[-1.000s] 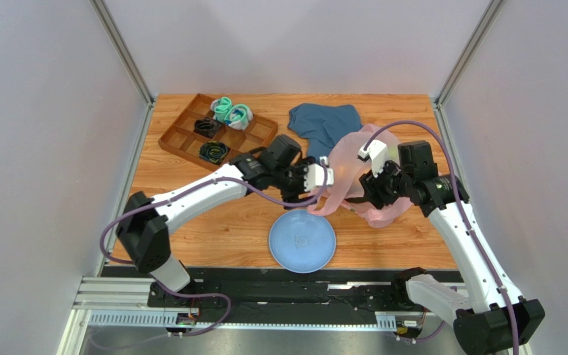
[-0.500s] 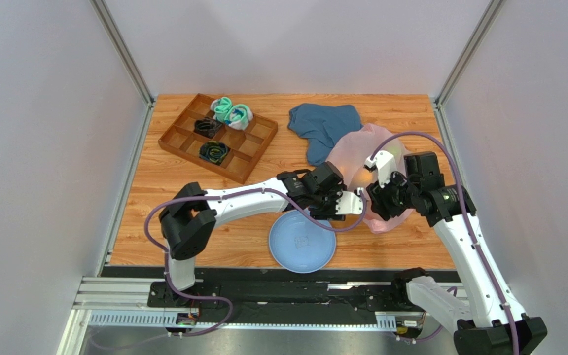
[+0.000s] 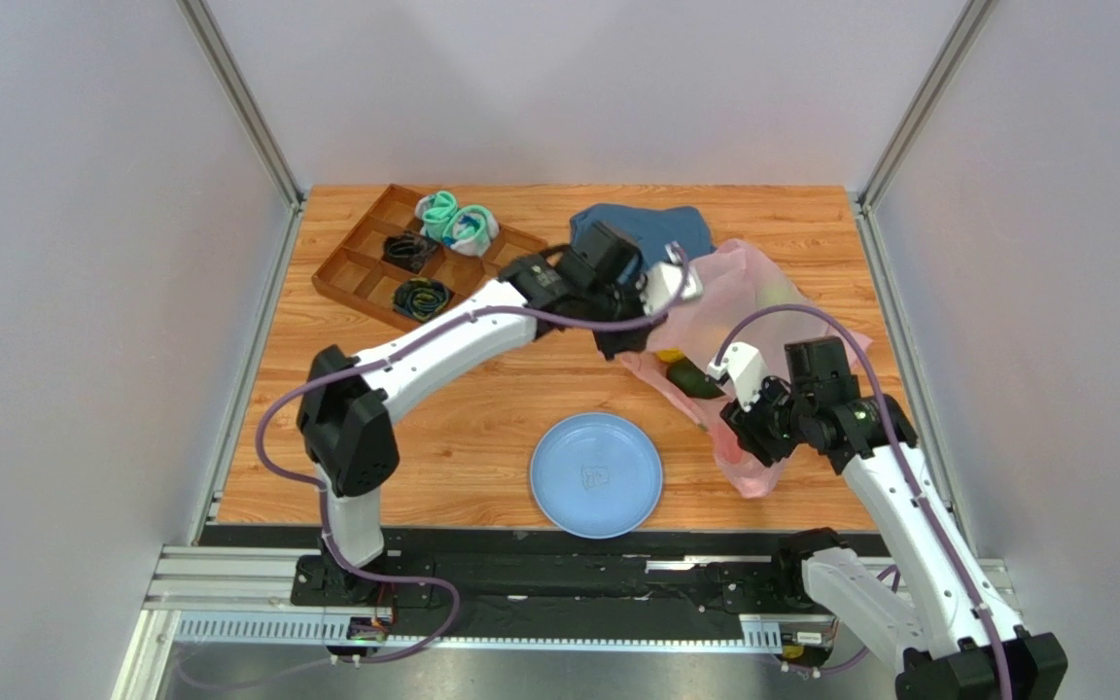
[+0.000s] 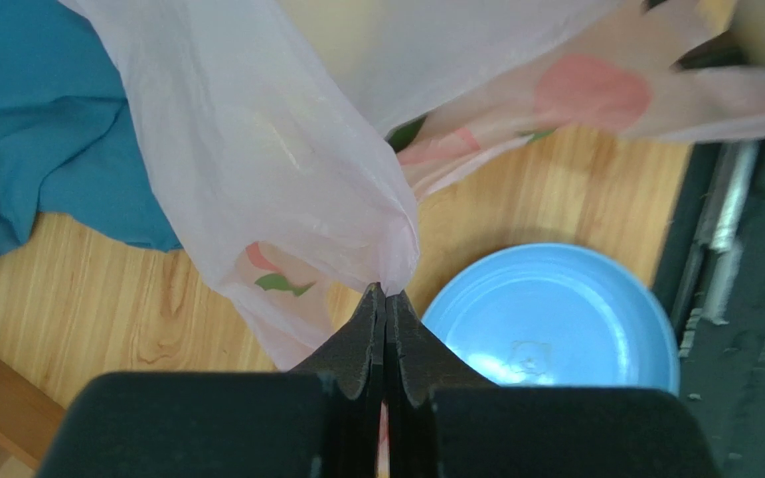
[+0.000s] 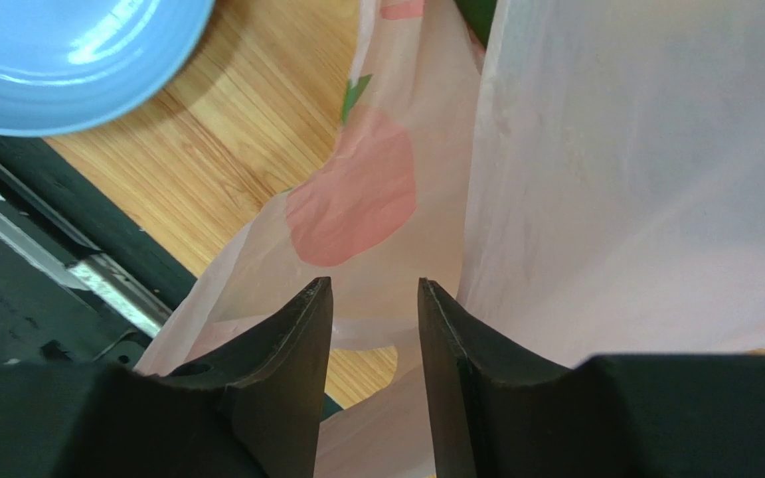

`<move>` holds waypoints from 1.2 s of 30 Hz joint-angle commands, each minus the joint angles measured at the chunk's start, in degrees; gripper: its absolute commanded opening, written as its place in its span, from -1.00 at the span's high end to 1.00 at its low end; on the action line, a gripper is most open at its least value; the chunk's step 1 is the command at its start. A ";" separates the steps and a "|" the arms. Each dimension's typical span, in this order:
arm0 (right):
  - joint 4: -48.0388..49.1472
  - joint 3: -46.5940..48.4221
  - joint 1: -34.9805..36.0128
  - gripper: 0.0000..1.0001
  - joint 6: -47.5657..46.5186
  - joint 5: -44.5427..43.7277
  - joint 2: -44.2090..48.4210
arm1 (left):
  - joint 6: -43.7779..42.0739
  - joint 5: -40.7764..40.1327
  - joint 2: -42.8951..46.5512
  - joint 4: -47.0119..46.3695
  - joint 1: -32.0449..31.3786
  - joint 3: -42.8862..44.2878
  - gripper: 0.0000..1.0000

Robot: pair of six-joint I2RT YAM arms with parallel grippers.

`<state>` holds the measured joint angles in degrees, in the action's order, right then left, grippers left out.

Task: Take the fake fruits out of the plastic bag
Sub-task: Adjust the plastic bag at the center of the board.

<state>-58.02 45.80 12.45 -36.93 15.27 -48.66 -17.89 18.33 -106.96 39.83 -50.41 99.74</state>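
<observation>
1. Left jaws are pinching shut on a gathered fold of the crinkly translucent pink plastic bag (image 4: 277, 149), holding it up on the far side of the round light-blue plate (image 4: 556, 319).
2. Right jaws are standing apart at the bag's lower edge, to the right of the plate. Pink film is showing in the gap, but nothing is being gripped.
3. The bag is stretching between both arms. One dark green fake fruit (image 3: 690, 376) is peeking out just beyond the plate, and something yellow is glowing through the film farther off.
4. Emptying seems barely begun. The right jaws are probably needing to reach into the bag's open mouth and take hold of a fruit.
5. Moving slowly is likely mattering, since thin film is prone to slipping or tearing.
6. The left pinch is looking bunched, so I'd judge it is risking closing the mouth.
</observation>
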 commanded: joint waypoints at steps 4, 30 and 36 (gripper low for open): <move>10.20 -4.05 -2.33 0.25 -5.35 -13.14 -3.54 | 22.00 20.86 3.07 -2.03 4.44 8.36 1.00; 10.99 10.97 -1.99 0.20 -21.16 13.65 -19.79 | 32.83 20.08 1.84 -9.51 7.96 5.81 1.00; 14.42 11.33 -2.34 -0.26 -26.87 7.06 -28.92 | 32.04 19.99 1.75 -8.99 8.49 5.29 1.00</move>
<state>-48.23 56.21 10.39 -58.52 25.45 -74.06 14.24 38.06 -105.19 31.55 -42.44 105.25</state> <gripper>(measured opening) 0.565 0.007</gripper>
